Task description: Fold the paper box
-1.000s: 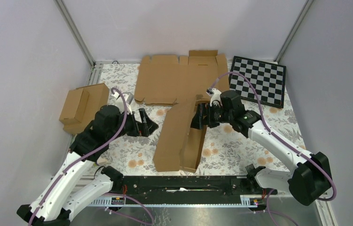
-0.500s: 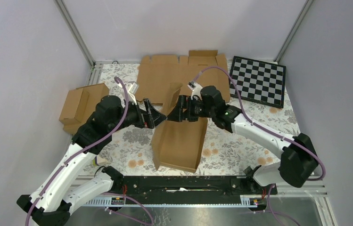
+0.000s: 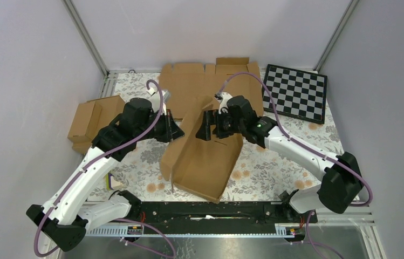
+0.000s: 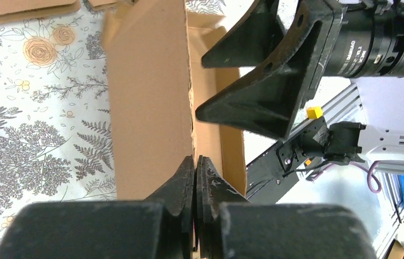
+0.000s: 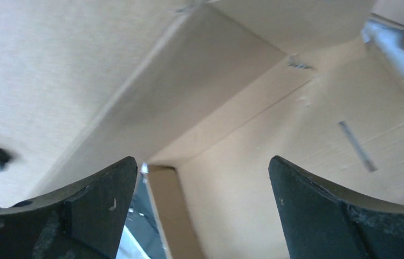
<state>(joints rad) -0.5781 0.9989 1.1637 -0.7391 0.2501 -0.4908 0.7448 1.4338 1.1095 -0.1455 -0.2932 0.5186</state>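
Jaws: those of the left gripper are pinched together on the top edge of an upright side wall of the paper box. Those of the right gripper stand spread wide and clasp nothing, cardboard panels filling the space ahead of them.

Top view: the paper box lies at the centre of the floral table as a shallow open tray, its long axis running roughly from 1 o'clock to 7 o'clock. Its 9 o'clock wall and 12 o'clock flap are raised. The left gripper meets the box partway along its 9 o'clock wall; the right gripper sits over its 12 o'clock end.

Surroundings: a flat cardboard blank lies at 12 o'clock, a checkerboard at 2 o'clock, and two joined small boxes at 9 o'clock.
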